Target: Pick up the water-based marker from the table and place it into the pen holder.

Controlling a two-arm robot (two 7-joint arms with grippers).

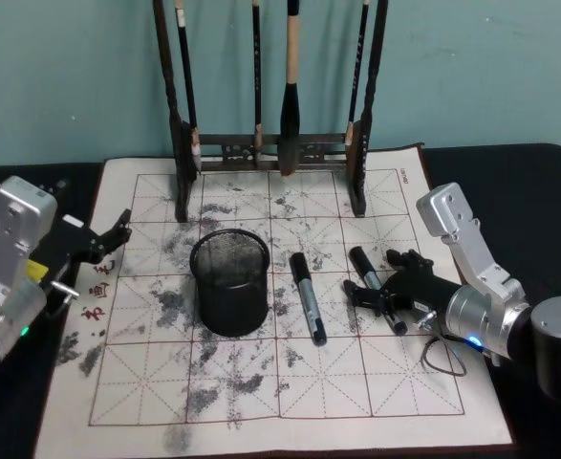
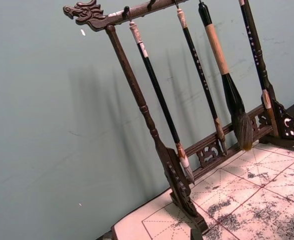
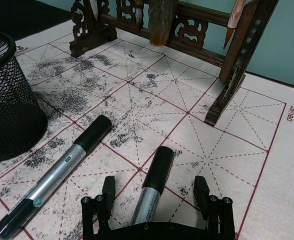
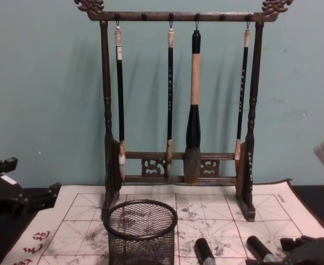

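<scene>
Two water-based markers with grey barrels and black caps lie on the ink-stained mat. One marker [image 1: 307, 296] [image 3: 61, 172] rests just right of the pen holder [image 1: 228, 282] [image 3: 6, 100] [image 4: 142, 232], a black mesh cup standing upright. The other marker [image 1: 371, 275] [image 3: 154, 182] lies farther right, between the fingers of my right gripper [image 1: 383, 279] [image 3: 154, 192]. That gripper is open and low over the mat, one finger on each side of the barrel and not touching it. My left gripper [image 1: 108, 239] [image 4: 21, 190] hovers open at the mat's left edge, holding nothing.
A tall dark wooden brush rack [image 1: 270, 143] [image 4: 178, 110] [image 2: 152, 130] with several hanging brushes stands at the back of the mat. The gridded calligraphy mat [image 1: 261, 402] covers a black table. A teal wall is close behind.
</scene>
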